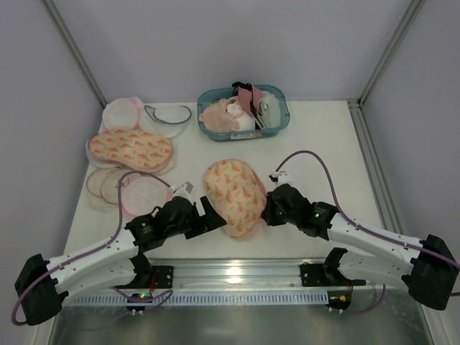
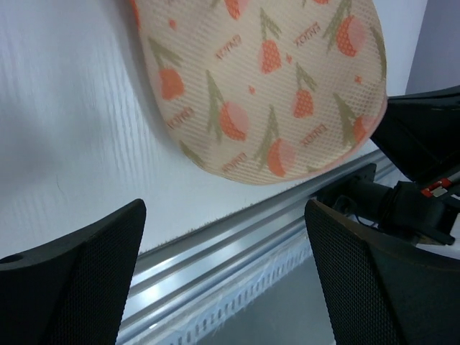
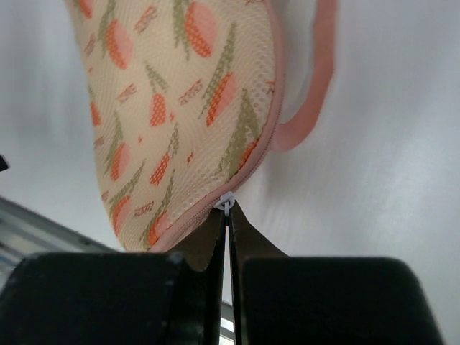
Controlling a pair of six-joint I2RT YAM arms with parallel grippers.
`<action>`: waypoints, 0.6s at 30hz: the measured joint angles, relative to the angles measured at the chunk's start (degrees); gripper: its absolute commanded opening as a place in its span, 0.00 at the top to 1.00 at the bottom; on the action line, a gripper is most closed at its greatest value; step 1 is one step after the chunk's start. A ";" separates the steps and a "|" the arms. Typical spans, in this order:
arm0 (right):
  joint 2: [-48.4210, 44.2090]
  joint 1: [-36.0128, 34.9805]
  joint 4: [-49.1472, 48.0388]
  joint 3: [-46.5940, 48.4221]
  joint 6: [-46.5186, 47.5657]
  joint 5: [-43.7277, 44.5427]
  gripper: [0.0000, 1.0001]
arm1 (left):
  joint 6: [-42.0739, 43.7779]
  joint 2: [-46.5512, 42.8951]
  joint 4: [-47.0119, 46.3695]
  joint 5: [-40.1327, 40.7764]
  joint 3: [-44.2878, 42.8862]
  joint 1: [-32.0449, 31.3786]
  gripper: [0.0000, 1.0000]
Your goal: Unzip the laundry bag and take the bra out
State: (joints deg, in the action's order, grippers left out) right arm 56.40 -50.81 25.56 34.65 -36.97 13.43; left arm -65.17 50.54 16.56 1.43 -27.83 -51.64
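Observation:
The peach laundry bag with orange print and pink zipper edging is held up by its right edge at the table's near middle, between both grippers. It is closed, and the bra is hidden. My right gripper is at the bag's right near edge. In the right wrist view the gripper is shut on the small white zipper pull at the bag's pink edge. My left gripper is open and empty beside the bag's left near edge. In the left wrist view the gripper sits just short of the bag.
A second peach printed bag lies at the far left among round white mesh pouches. A teal basket of pink and white garments stands at the back. A metal rail runs along the near edge.

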 measured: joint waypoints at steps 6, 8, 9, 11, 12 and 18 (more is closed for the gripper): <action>7.61 0.02 -18.53 -2.21 -3.80 -16.81 0.96 | -8.28 -7.82 1.27 1.99 3.80 -2.78 0.05; 10.08 0.02 -24.28 -2.78 -5.46 -20.15 0.96 | -11.04 -9.46 1.29 2.58 4.00 -3.45 0.05; 11.37 0.02 -26.93 -2.89 -6.29 -21.53 0.96 | -12.26 -10.16 1.27 2.84 4.00 -3.80 0.04; 13.88 0.02 -32.15 -2.93 -7.91 -23.76 0.96 | -14.67 -11.47 1.40 3.65 4.00 -4.48 0.03; 14.84 0.02 -34.10 -2.93 -8.52 -24.39 0.96 | -15.96 -12.20 1.64 4.20 4.02 -4.74 0.02; 20.24 0.02 -43.82 -2.93 -11.32 -26.21 0.96 | -23.78 -18.91 3.23 7.39 7.26 -5.64 0.01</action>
State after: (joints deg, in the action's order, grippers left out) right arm 76.64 -50.78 -18.26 31.73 -48.29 -12.78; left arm -88.95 31.64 19.79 8.82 -20.58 -57.28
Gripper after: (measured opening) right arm 0.042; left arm 0.993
